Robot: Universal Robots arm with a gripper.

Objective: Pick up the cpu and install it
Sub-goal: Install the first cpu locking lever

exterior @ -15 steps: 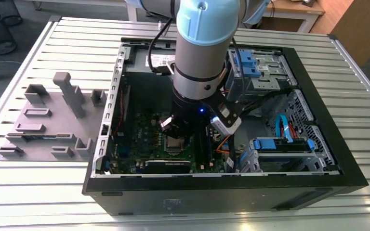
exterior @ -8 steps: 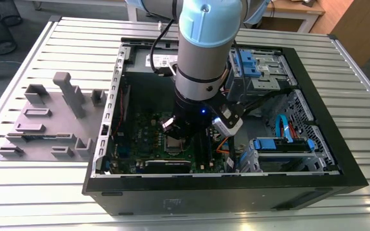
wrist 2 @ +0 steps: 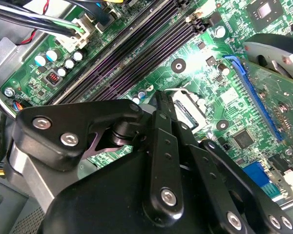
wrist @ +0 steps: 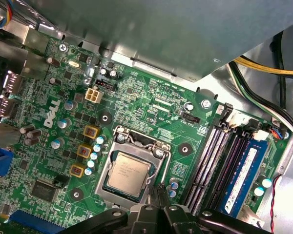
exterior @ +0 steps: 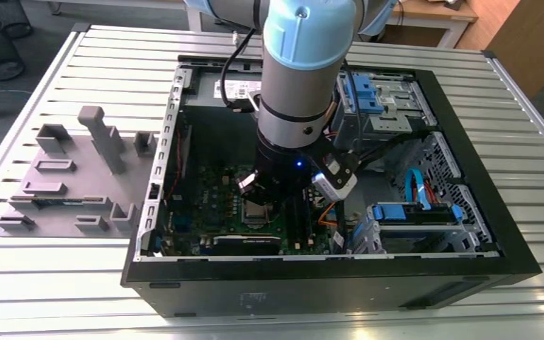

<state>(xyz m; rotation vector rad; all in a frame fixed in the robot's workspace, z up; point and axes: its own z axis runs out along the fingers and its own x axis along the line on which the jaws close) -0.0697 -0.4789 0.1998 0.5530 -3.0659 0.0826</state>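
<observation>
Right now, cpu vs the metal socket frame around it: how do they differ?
The cpu is a small flat square with a pale silver-grey top; the socket frame is a larger rectangular metal surround with an open middle. The cpu lies inside that opening, while the socket frame borders it on the green board. The cpu's top bears print; the socket frame is bare metal. Both are metallic and lie flat on the board.

Arm (exterior: 296,78) vertical, wrist pointing straight down; hand (wrist: 161,195) low, black fingers (wrist 2: 162,146) drawn together, nothing held
</observation>
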